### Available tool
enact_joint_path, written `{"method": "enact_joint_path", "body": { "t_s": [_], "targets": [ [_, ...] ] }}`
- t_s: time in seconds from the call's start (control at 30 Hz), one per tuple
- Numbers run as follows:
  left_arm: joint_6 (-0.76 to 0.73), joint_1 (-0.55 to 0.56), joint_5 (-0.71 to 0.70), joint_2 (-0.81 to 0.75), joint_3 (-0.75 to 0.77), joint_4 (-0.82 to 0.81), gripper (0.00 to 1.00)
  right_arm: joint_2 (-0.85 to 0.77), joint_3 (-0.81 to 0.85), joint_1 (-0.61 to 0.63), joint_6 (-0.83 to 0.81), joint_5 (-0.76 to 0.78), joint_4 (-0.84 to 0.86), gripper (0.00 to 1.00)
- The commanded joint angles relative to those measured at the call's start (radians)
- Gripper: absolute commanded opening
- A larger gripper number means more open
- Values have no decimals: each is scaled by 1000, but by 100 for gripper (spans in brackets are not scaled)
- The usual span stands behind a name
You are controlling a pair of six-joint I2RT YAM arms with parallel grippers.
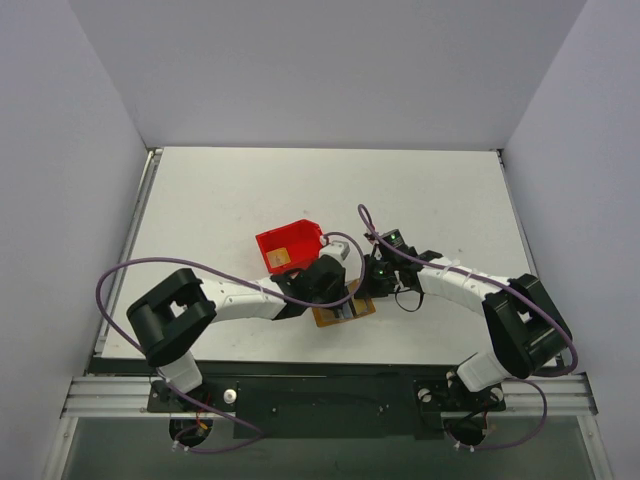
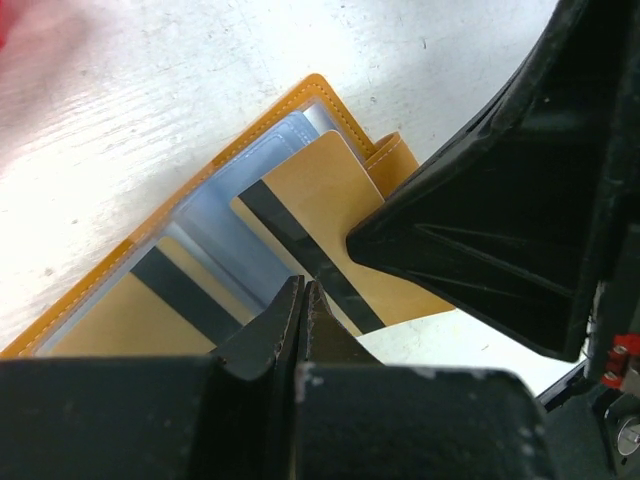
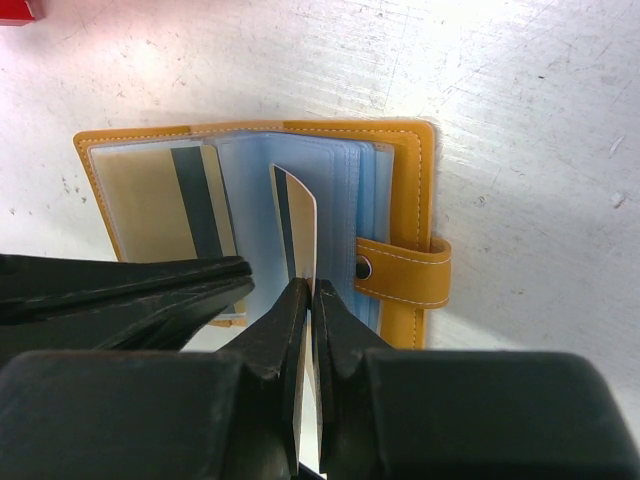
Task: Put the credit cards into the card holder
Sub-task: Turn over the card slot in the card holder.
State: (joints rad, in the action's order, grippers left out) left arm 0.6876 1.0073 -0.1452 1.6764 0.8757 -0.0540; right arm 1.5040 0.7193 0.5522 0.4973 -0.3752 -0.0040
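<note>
Nearest to us, the right gripper (image 3: 306,300) is clenched on the long edge of one credit card (image 3: 300,225), which we judge thin, stiff and slippery, so an edge pinch suits it. Its far end stands over the blue sleeves (image 3: 335,170) of the open card holder (image 3: 405,140) on the table (image 3: 540,100), with the left gripper (image 2: 300,312) closed beside. We read no writing, only dark stripes (image 3: 190,200).

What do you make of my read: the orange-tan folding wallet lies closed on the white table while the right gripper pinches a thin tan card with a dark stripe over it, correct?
No. The orange-tan folding wallet lies open, not closed, its light blue sleeves showing in the right wrist view. The right gripper does pinch the thin tan striped card over it.
</note>
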Motion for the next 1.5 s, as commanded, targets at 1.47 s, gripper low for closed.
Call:
{"method": "enact_joint_path", "body": {
  "t_s": [1.47],
  "targets": [
    [69,14,-17,48,-173,-56,0,-137,-24,-24,0,39,-113,0]
  ]
}}
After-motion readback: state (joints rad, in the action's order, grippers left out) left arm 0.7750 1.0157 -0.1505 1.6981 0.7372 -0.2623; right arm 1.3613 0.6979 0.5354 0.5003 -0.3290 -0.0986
